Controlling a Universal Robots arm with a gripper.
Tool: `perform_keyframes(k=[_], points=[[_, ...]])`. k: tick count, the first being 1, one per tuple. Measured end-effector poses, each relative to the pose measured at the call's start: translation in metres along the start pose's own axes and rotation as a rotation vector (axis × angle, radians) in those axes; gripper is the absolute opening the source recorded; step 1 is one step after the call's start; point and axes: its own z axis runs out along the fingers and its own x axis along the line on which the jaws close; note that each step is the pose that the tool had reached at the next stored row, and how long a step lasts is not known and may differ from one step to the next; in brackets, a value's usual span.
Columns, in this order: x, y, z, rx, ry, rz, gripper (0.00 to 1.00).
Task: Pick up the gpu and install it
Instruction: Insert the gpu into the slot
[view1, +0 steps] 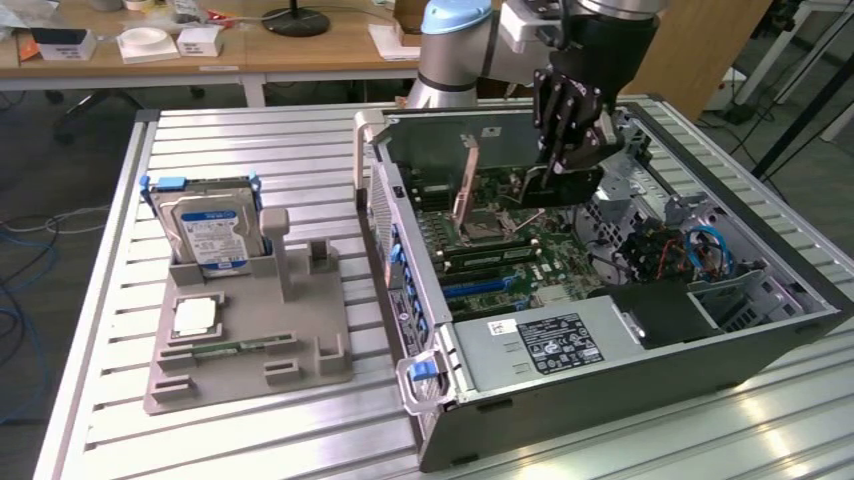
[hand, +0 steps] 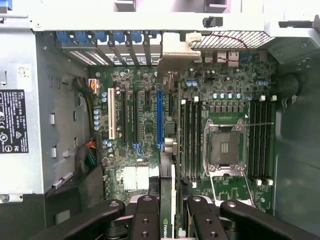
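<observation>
black pincer (hand: 169, 216) gripping gpu (hand: 166, 200), nvidia logo

The arm (view1: 461, 50) has a pale grey tubular body with a light blue cap on its joint and a silver-grey wrist block. Its gripper (view1: 567, 165) is matt black, built of jointed link bars. In the wrist view the black fingers (hand: 145, 220) show rounded link ends, each with small round screw holes along them.

ext: high, oblique, wide | wrist: close, down | shared: motherboard (view1: 514, 235)
</observation>
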Motion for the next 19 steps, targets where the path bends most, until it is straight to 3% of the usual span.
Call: perform_keyframes(k=[12, 19], points=[[0.003, 0.0002, 0.0225, 0.0001, -0.0001, 0.001, 0.26], [0.013, 0.0017, 0.0351, 0.0002, -0.0001, 0.001, 0.26]])
